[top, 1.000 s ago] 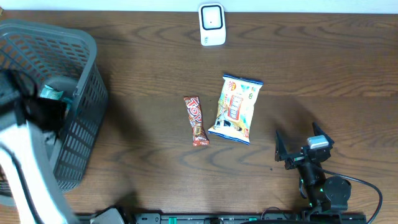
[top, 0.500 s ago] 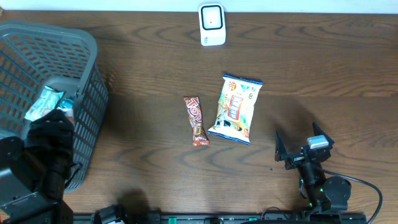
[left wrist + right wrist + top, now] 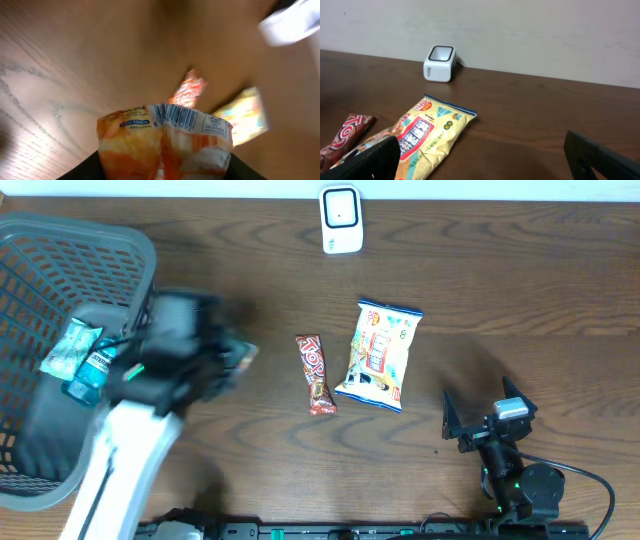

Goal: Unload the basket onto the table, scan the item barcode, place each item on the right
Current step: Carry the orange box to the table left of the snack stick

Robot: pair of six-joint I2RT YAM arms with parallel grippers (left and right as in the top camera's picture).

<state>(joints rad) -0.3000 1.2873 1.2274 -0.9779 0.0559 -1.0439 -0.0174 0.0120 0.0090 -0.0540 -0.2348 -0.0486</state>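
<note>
The left jaws are about half closed on one end of an orange packet (image 3: pixel 165 137), so its barcode (image 3: pixel 175 117) is free at the other end, ready to be shown. In the overhead view the blurred left arm (image 3: pixel 170 365) holds it above the table, just beside the grey basket (image 3: pixel 70 225) at the left edge. The scanner (image 3: pixel 340 220) stands at the middle of the far edge, well apart, so I think most of the way is left. The right jaws, wide open and empty, rest near the right near corner, out of the way.
</note>
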